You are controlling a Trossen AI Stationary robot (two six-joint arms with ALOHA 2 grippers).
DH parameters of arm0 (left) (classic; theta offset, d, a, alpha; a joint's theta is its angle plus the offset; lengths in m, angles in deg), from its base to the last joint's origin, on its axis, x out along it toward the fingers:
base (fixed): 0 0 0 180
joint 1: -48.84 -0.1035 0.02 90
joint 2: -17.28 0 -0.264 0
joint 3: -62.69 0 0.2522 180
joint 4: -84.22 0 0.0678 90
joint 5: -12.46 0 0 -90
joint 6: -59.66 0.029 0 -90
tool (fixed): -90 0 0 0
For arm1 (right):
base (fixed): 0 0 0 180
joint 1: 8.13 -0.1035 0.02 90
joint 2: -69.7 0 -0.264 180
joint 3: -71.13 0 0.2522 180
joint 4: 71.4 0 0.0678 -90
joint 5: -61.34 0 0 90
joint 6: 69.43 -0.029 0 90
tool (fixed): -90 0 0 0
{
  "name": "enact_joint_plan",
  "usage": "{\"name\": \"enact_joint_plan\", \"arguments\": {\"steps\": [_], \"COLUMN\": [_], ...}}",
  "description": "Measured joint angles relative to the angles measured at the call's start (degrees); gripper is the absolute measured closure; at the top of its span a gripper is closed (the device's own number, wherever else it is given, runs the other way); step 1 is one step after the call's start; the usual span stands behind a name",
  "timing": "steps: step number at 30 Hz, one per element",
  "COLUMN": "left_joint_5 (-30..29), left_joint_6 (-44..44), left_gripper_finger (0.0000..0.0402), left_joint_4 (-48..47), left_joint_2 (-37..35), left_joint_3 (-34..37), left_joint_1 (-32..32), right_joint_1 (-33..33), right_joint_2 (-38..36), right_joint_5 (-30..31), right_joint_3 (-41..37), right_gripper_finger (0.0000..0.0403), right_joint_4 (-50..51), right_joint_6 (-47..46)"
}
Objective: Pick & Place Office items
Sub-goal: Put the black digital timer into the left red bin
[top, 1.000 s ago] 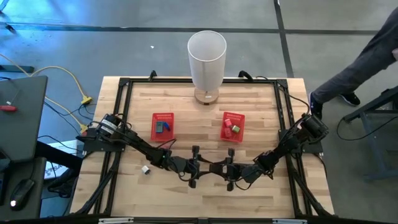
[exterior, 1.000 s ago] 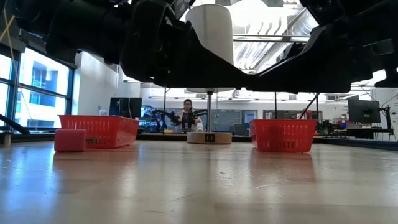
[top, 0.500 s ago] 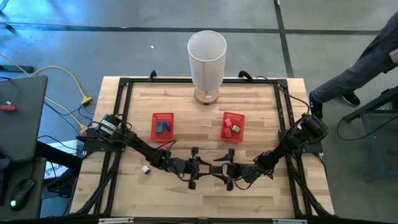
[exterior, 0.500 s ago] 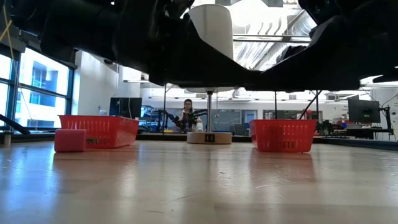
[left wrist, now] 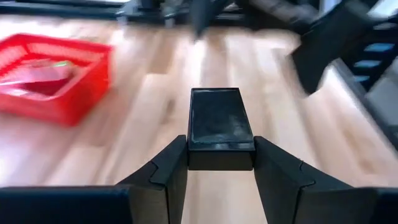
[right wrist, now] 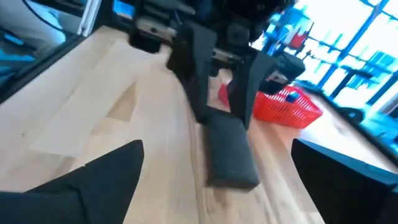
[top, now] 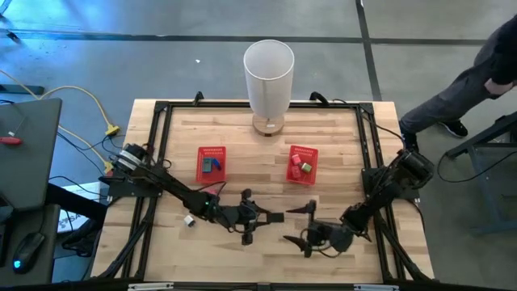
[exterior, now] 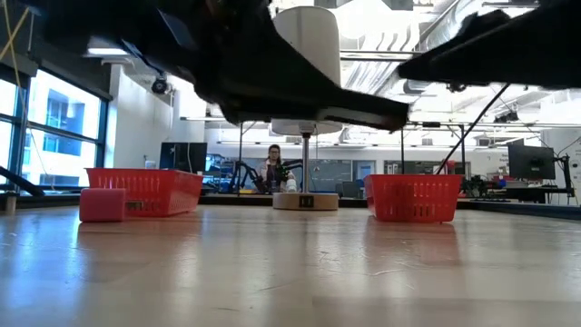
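left claw: my left gripper [left wrist: 220,163] hangs over the near middle of the table [top: 339,162], pinching a flat black block [left wrist: 220,127] between its two fingers, the block sticking out forward past the tips
right claw: my right gripper [top: 300,225] sits low near the front edge on my right side, fingers spread wide with nothing between them; its wrist view looks back at my left gripper and the black block
left basket: a red mesh basket [top: 212,163] on my left half of the table, with a blue and a dark item inside
right basket: a second red basket [top: 303,162] on my right half, holding red and green items
loose item: a small white piece [top: 189,220] lies on the wood beside my left arm; in the low view a pink block [exterior: 102,204] shows just in front of a red basket
cylinder: a tall white cylinder [top: 268,81] stands upright on a round base at the far edge, between the baskets
writing: no label or brand that i can read on the block, baskets or cylinder
room: a person [top: 477,81] stands off the table's right side
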Motion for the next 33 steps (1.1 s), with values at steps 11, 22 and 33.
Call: {"name": "enact_joint_plan", "arguments": {"steps": [11, 22, 33], "left_joint_5": [-24.04, -21.54, -20.69], "left_joint_6": [-18.04, -55.54, -81.02], "left_gripper_finger": [0.0262, 0.0262, 0.0262], "left_joint_4": [-34.46, -72.38, -97.88], "left_joint_2": [-16.04, -23.78, -27.57], "left_joint_3": [0.02, 0.02, 0.02], "left_joint_1": [6.17, 6.13, 7.01], "right_joint_1": [-2.24, -1.34, 2.32], "right_joint_2": [-0.61, -0.61, -0.58], "right_joint_5": [2.79, 1.59, -3.27], "right_joint_3": [0.00, -0.02, -0.02], "right_gripper_finger": [0.0009, 0.0009, 0.0009], "right_joint_4": [1.02, 6.13, 9.31], "right_joint_6": [0.12, -4.66, -10.32]}}
